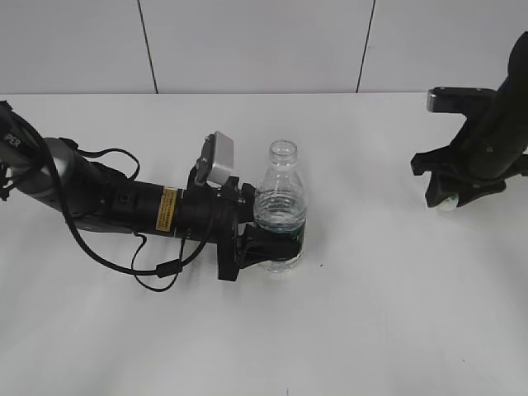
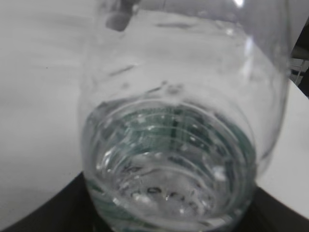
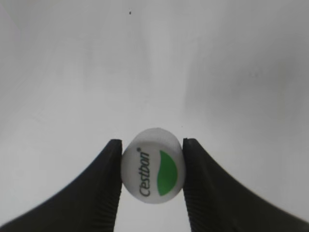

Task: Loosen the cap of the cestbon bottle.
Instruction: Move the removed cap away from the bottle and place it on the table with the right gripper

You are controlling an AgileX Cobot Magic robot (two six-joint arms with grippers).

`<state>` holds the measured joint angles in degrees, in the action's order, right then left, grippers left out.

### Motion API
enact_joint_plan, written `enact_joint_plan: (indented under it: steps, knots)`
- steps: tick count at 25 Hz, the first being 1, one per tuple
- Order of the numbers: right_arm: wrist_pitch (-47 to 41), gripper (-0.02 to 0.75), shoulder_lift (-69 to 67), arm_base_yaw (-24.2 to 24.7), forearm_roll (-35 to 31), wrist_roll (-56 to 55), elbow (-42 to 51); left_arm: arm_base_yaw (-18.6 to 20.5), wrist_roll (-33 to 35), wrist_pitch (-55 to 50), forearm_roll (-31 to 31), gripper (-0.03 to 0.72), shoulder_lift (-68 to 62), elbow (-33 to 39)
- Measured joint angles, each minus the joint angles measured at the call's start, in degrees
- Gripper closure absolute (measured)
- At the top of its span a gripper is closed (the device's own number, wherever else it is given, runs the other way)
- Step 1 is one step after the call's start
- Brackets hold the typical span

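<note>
Left claw (image 1: 276, 247) is clamping the cestbon bottle (image 1: 280, 206) low on its body, arm lying flat along the white table (image 1: 371, 313) from the left. Bottle is standing upright near the middle of the table, neck open, no cap on it, water filling the lower part. My left wrist view is showing mostly the clear ribbed wall and green label (image 2: 193, 130) up close.

Right claw (image 3: 152, 174) is pinching the cap (image 3: 153, 166) between both black ribbed fingers (image 3: 104, 193), the green leaf mark and "Cestbon" lettering facing my camera. In the exterior view that claw (image 1: 445, 198) is hanging at the far right, well apart from the bottle, a white bit showing at its tip just over the table.
</note>
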<state>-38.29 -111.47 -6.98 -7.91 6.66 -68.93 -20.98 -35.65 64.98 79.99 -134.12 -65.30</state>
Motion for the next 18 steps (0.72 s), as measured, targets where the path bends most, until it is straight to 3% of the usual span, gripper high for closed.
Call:
enact_joint_plan:
  steps: [16,18]
  knots:
    - [3.0,0.443,-5.9,0.0,-0.7,-1.2,0.8,0.0,0.0,0.1,0.0,0.276,0.0,0.0]
    - [2.8,0.414,-5.9,0.0,-0.8,-1.2,0.8,0.0,0.0,0.1,0.0,0.276,0.0,0.0]
